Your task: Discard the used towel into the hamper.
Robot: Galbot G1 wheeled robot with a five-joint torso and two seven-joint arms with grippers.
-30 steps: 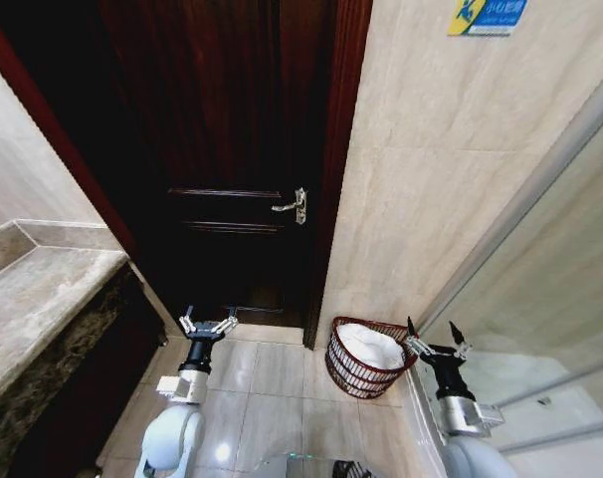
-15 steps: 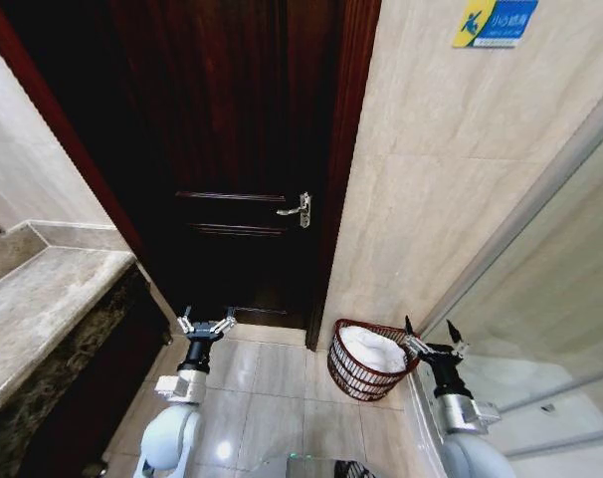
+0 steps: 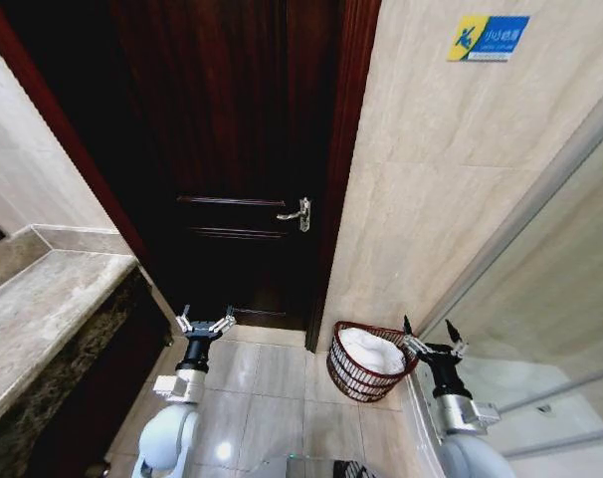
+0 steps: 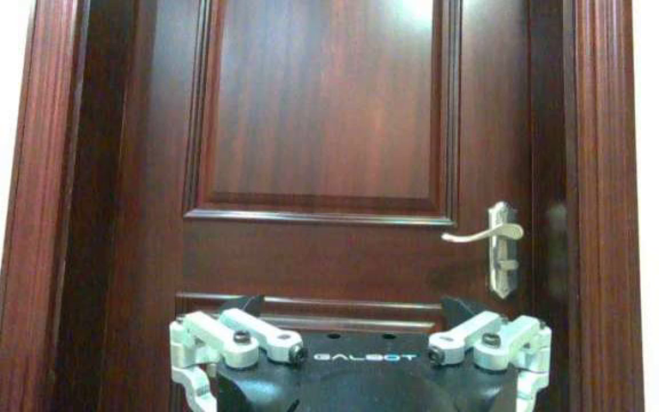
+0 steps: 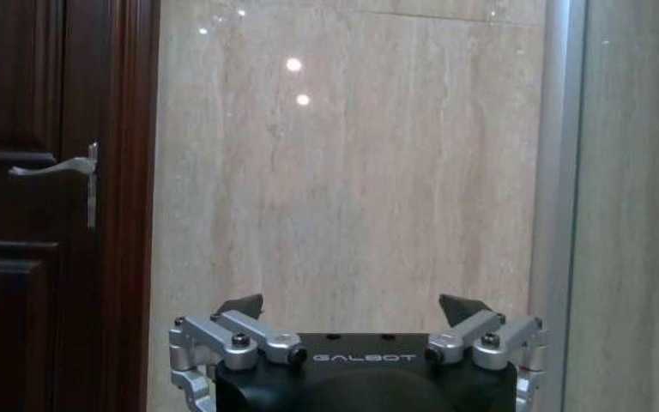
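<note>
White rounded arms end in black wrists with silver-linked pincers (stamped "GALBOT").

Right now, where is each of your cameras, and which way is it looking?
Head view: on the head, looking forward and down at the dark door, the hamper with a white towel in it; left gripper and right gripper show, both open.
Left wrist view: on the left wrist, facing the door; left gripper shows.
Right wrist view: on the right wrist, facing the tiled wall; right gripper shows.
Shared: all three see the door handle.
</note>
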